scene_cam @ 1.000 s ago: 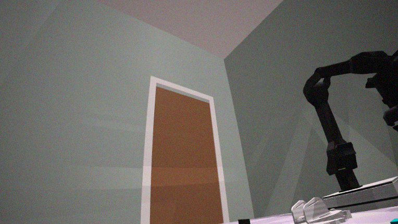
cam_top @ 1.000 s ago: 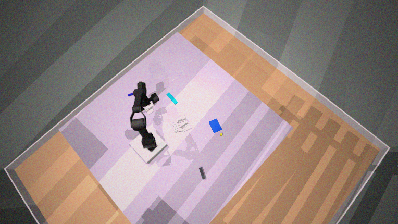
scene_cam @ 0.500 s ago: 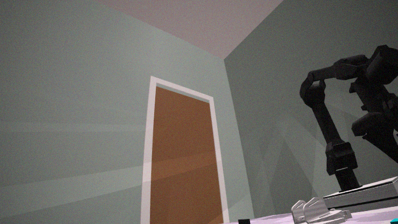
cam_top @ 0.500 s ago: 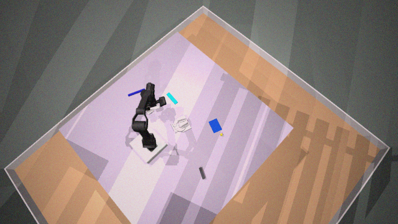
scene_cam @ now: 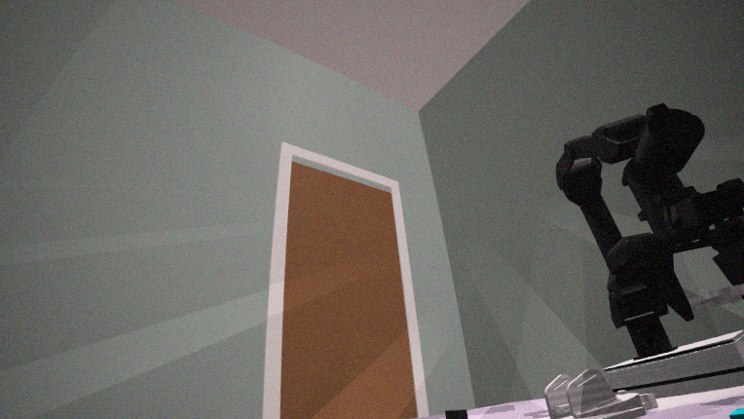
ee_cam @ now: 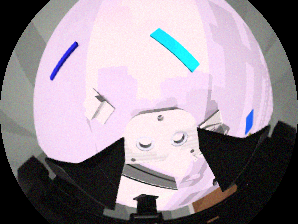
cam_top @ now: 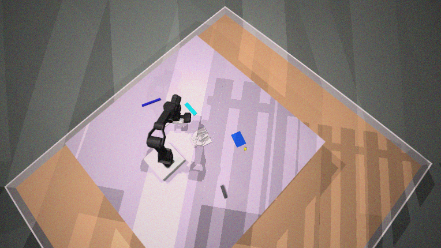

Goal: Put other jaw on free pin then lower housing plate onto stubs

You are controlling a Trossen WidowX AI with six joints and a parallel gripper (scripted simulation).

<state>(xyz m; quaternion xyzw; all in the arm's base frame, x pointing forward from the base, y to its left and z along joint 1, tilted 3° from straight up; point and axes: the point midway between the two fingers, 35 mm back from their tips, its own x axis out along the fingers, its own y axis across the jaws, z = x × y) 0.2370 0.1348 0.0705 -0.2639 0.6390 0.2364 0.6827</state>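
My gripper (cam_top: pixel 180 118) (ee_cam: pixel 160 136) is shut on the pale housing plate (cam_top: pixel 178 122) (ee_cam: pixel 162 120). The plate shows two round holes between the black fingers in the wrist view and is held above the table. The pale clear gripper assembly (cam_top: pixel 202 136) (scene_cam: pixel 590 395) (ee_cam: pixel 214 121) stands on the table, to the right of my gripper in the top view, with upright rounded walls. My right finger partly covers it in the wrist view. Its jaws, pins and gear teeth are too small and faint to tell apart.
A cyan bar (cam_top: pixel 190 109) (ee_cam: pixel 175 50) and a navy rod (cam_top: pixel 150 102) (ee_cam: pixel 64 60) lie near the arm. A blue block (cam_top: pixel 238 139) (ee_cam: pixel 249 122), a small yellow cube (cam_top: pixel 245 149) and a dark grey bar (cam_top: pixel 224 191) lie farther off. An unclear pale shape (ee_cam: pixel 102 110) shows left of the plate.
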